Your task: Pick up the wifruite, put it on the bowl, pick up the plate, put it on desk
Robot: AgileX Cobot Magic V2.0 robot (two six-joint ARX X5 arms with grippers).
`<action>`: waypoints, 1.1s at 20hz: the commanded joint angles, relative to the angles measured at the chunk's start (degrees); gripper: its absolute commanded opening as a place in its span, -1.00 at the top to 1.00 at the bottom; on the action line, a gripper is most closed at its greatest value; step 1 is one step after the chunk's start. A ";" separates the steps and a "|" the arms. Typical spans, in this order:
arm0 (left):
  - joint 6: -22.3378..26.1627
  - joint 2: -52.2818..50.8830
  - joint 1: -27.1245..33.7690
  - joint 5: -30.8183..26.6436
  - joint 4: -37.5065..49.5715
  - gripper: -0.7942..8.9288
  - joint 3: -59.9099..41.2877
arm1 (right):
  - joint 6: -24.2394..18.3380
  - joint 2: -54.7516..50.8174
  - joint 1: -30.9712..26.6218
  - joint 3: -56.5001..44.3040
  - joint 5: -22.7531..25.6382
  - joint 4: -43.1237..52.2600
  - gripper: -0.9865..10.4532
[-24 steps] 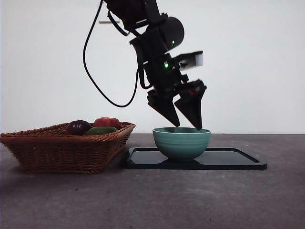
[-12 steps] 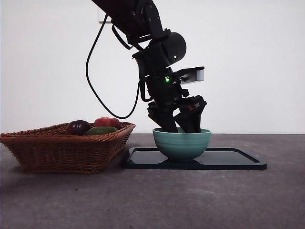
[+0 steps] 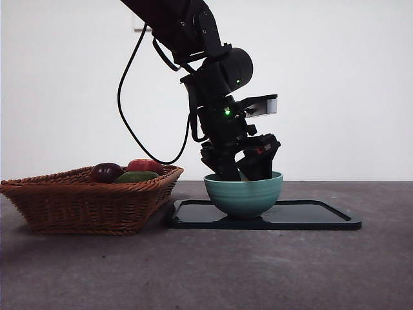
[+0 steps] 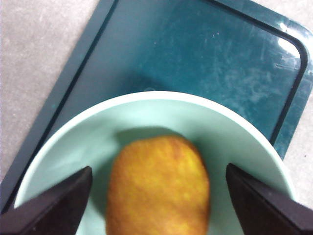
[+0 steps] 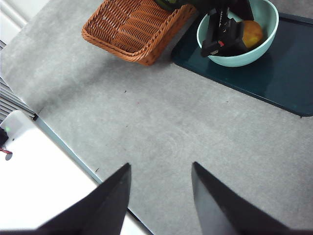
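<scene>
The wifruite (image 4: 159, 188), an orange-yellow oval fruit, lies inside the teal-green bowl (image 3: 244, 194). My left gripper (image 3: 244, 173) reaches down into the bowl, its tips hidden behind the rim. In the left wrist view its jaws stand open on either side of the fruit, with a gap on both sides. The bowl rests on a glossy black rectangular tray (image 3: 316, 216), the only plate-like thing in view, which lies on the grey desk (image 3: 258, 271). My right gripper (image 5: 161, 165) hangs open high over bare desk, far from the bowl (image 5: 234, 58).
A brown wicker basket (image 3: 84, 203) stands left of the tray, close to its edge, holding a dark fruit (image 3: 106, 172), a red one (image 3: 145, 165) and a green one (image 3: 137, 175). The desk's near edge (image 5: 73, 152) shows in the right wrist view.
My left gripper has come down from above the bowl's rim until its jaw tips are inside the bowl. The bowl has shifted slightly to the left.
</scene>
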 commanded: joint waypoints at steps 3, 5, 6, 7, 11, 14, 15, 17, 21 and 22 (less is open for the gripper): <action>0.00 2.27 -0.50 -0.79 -0.22 0.31 1.66 | -0.07 -0.09 0.33 0.55 -0.24 0.50 0.48; -0.17 2.27 -0.52 -1.66 -0.28 0.41 1.66 | -0.07 -0.26 0.33 0.55 -0.22 0.55 0.48; -0.20 2.27 -0.52 -1.66 -0.24 0.41 1.66 | -0.07 -0.26 0.33 0.55 -0.22 0.55 0.48; -0.22 2.27 -0.52 -1.66 -0.22 0.41 1.68 | -0.07 -0.26 0.33 0.55 -0.22 0.55 0.48; -3.45 1.73 -0.31 -1.60 -0.94 0.41 4.02 | -0.07 -0.26 0.33 0.55 -0.22 0.55 0.48; -4.85 0.50 -0.28 -1.16 -3.08 0.41 8.57 | -0.15 -0.26 0.33 0.55 -0.20 0.59 0.48; -5.16 0.04 -0.28 -1.03 -4.57 0.41 10.62 | -0.28 -0.26 0.33 0.55 -0.20 0.61 0.48; -6.23 -1.27 -0.22 0.09 -7.69 0.41 14.67 | -0.33 -0.26 0.33 0.55 -0.20 0.74 0.48; -10.23 -7.74 0.70 1.64 -8.90 0.41 17.42 | -0.50 -0.26 0.33 0.55 -0.20 0.94 0.48; -10.95 -10.14 1.16 1.64 -9.27 0.41 17.42 | -0.50 -0.26 0.33 0.55 -0.20 0.94 0.48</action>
